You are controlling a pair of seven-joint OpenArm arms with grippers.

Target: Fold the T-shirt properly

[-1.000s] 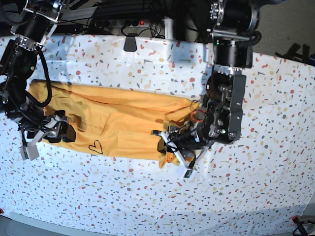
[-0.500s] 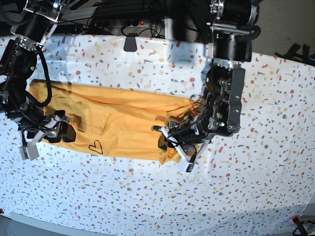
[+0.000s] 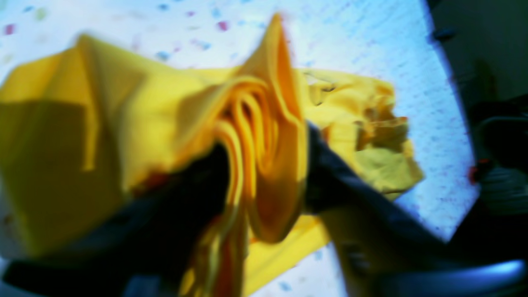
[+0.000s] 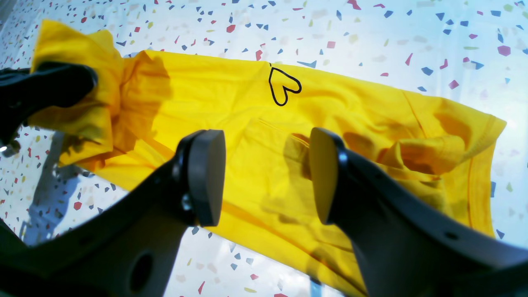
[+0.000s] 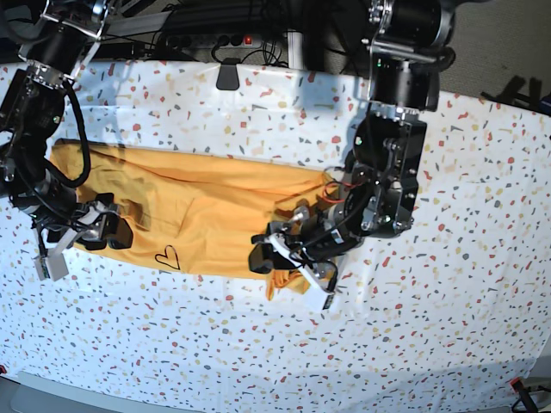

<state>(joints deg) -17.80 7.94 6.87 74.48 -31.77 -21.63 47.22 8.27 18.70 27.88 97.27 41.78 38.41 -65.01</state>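
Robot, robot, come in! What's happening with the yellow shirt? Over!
Left end effector: bunched hem between its fingers. Right end effector: open, empty, above the cloth. Mustard-yellow cotton T-shirt: long band on speckled white tablecloth, heart up. Nothing in the way.

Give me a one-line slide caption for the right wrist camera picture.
Open right gripper hovers above the folded yellow T-shirt, its black heart outline showing, on a speckled tablecloth.

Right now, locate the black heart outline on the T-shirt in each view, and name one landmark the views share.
Base: heart outline, lower left, near the T-shirt front edge.
Right wrist: heart, upper centre, above the open fingers.
Left wrist: not visible; blurred bunched cloth only.
Shared landmark: speckled tablecloth.
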